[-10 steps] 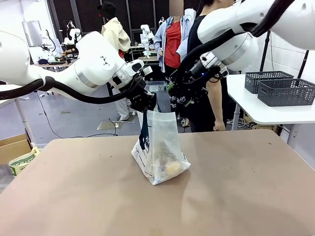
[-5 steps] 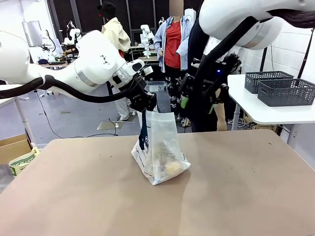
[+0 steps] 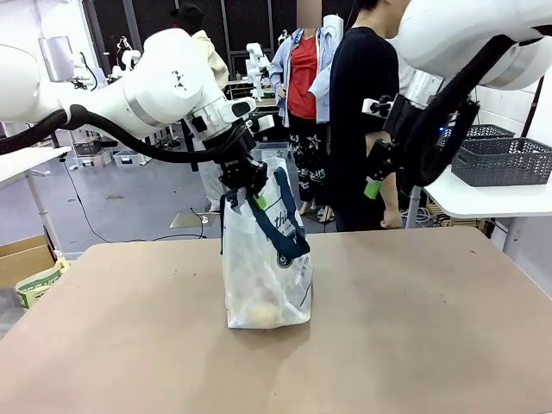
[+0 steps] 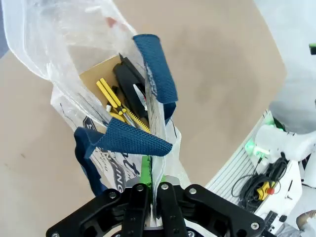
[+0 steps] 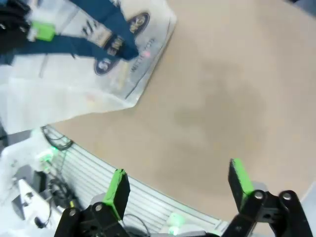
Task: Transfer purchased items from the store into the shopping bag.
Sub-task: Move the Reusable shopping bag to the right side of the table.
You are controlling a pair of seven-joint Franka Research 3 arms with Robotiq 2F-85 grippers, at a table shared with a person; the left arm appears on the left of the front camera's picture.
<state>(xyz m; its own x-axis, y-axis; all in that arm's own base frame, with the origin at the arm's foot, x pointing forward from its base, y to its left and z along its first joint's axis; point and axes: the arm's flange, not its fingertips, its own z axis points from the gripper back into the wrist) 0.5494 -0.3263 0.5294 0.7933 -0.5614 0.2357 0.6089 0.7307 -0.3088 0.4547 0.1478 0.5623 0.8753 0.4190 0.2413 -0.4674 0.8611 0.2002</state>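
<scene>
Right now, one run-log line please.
left pincer: shut on bag rim | bag: upright on table, goods inside | right pincer: open, empty, above table

Bright, even indoor light casts soft shadows on the table point(image 3: 414, 328); the right wrist view is motion-blurred.

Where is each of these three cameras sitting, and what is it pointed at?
Front: between the arms, looking across the table at a person; both arms show.
Left wrist: down its shut left gripper into the shopping bag.
Right wrist: past its open right gripper at table and bag.
All share the bag.
</scene>
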